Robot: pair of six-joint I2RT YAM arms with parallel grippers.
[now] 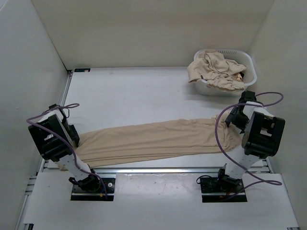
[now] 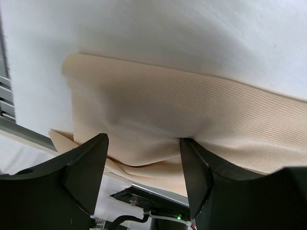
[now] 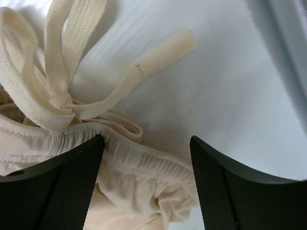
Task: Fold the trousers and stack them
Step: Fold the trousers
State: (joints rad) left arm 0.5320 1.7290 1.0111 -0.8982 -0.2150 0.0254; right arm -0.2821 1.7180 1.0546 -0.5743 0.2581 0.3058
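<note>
One pair of beige trousers [image 1: 158,139] lies stretched flat across the table, leg ends at the left and waist at the right. My left gripper [image 1: 76,137] hangs over the leg ends. In the left wrist view its fingers [image 2: 86,167] stand wide apart with the ribbed cloth [image 2: 182,105] between them, not pinched. My right gripper [image 1: 235,118] is at the waist end. In the right wrist view it [image 3: 146,163] is open over the gathered waistband [image 3: 139,167], with the cream drawstring [image 3: 62,72] tied just beyond it.
A white laundry basket [image 1: 250,64] stands at the back right with more crumpled beige trousers [image 1: 216,69] in it. White walls close the table on three sides. A metal rail [image 1: 158,169] runs along the near edge, just in front of the trousers.
</note>
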